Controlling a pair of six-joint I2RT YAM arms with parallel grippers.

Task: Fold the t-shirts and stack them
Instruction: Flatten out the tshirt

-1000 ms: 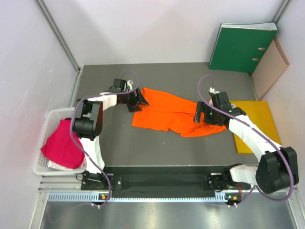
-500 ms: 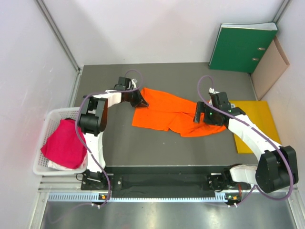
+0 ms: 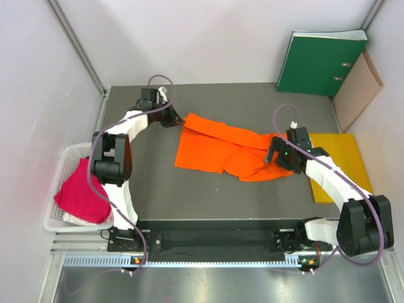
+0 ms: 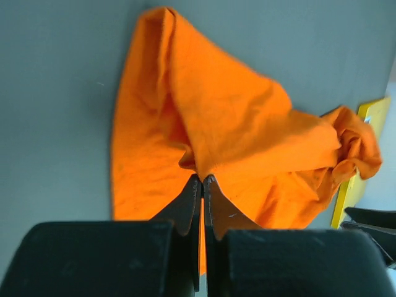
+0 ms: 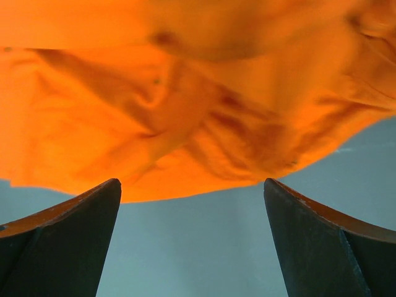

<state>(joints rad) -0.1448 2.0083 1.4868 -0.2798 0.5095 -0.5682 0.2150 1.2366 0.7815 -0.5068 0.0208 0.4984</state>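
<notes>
The left gripper (image 4: 202, 180) is clamped right down, its black jaws pressed together with a pinch of the orange t-shirt (image 4: 235, 124) caught between the tips. From that pinch the cloth rises in a small peak and then fans out ahead of the gripper in loose, rumpled folds. Most of it lies on the grey table (image 3: 252, 104), and it runs all the way across to the other arm. The right gripper (image 5: 192, 185) stands at the far end of that same shirt with its jaws spread wide and nothing in them. The shirt's creased hem lies just past the fingertips, and bare table shows between them. I can't tell from here whether the tips touch the cloth. Just beyond the right gripper, on its outer side, a yellow envelope (image 3: 338, 158) lies flat, close to the shirt's bunched end. Farther off behind it a green binder (image 3: 319, 63) leans upright against the back wall. The magenta t-shirt (image 3: 82, 192) is well apart from both grippers — back from the left one, down beside that arm's elbow. It is heaped in a white basket (image 3: 63, 158) at the table's left edge.
</notes>
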